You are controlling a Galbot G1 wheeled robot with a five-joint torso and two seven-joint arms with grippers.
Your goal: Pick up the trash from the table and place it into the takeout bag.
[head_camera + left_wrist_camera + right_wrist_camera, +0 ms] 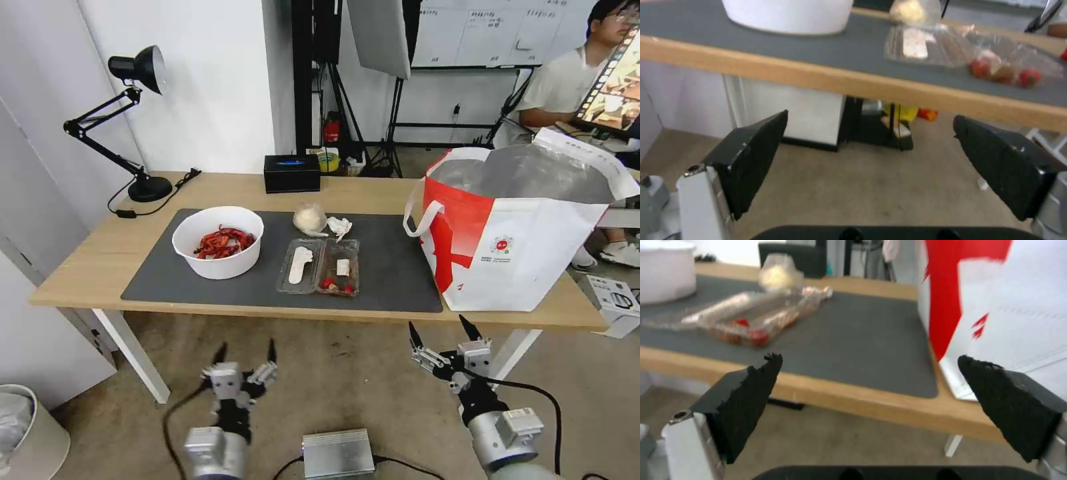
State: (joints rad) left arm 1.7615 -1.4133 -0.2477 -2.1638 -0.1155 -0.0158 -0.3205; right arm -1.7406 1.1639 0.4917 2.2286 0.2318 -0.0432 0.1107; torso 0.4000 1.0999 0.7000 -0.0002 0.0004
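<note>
Ahead of our right gripper (pixel 445 328), fingers spread and empty, the takeout bag (pixel 527 267) stands white and red with foil lining, its far side cut off. Ahead of our left gripper (pixel 245 347), likewise spread, sit the white bowl (pixel 217 257) of red scraps, clear food box (pixel 320 267), beige lump (pixel 309 218) and tissue wad (pixel 340 227). Both grippers hang below the table (pixel 100 260) edge over bare floor.

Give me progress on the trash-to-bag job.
Done: nothing. The bowl, clear food box, beige lump and tissue wad all sit on the mat.
In hand: nothing; left gripper and right gripper open below the table edge.
Left: all four into the takeout bag.
</note>
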